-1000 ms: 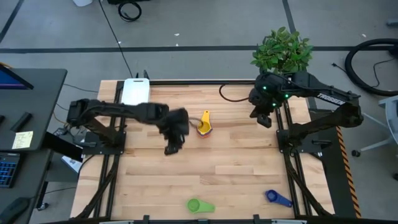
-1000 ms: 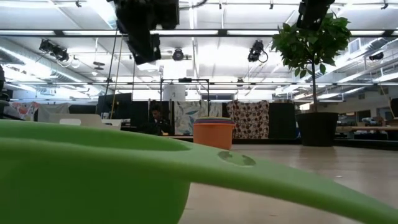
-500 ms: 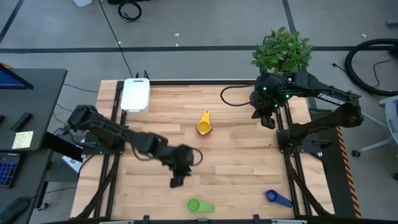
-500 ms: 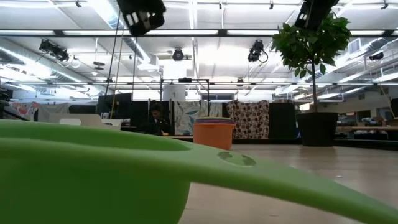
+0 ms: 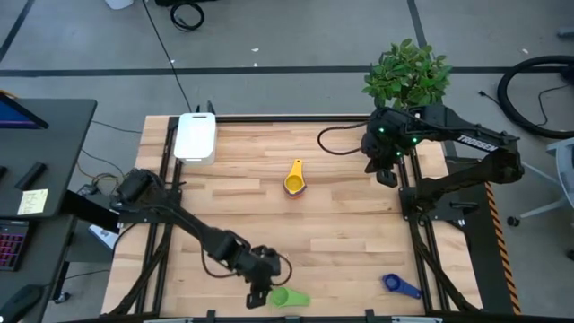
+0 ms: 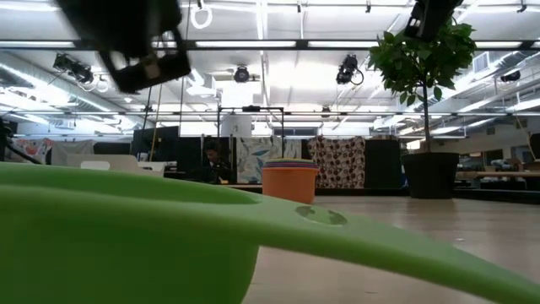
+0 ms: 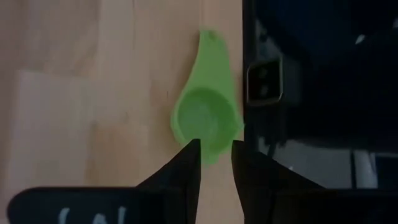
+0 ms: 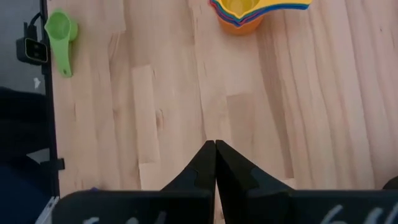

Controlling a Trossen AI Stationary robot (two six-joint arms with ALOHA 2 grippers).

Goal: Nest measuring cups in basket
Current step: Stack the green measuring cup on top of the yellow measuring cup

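The green measuring cup (image 7: pixel 207 118) is being approached; just ahead of the left gripper (image 7: pixel 216 155), whose fingers are parted and empty, it must next be straddled and pinched.

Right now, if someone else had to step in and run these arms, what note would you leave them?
Left gripper: fingers a little apart, holding nothing, just above the green cup at the table's near edge.
Right gripper: shut, empty, waiting near the plant.
Done: a stack of cups, yellow on top, stands mid-table.
Left: the green cup and the dark blue cup lie loose; the white basket at the far left corner holds no cup.
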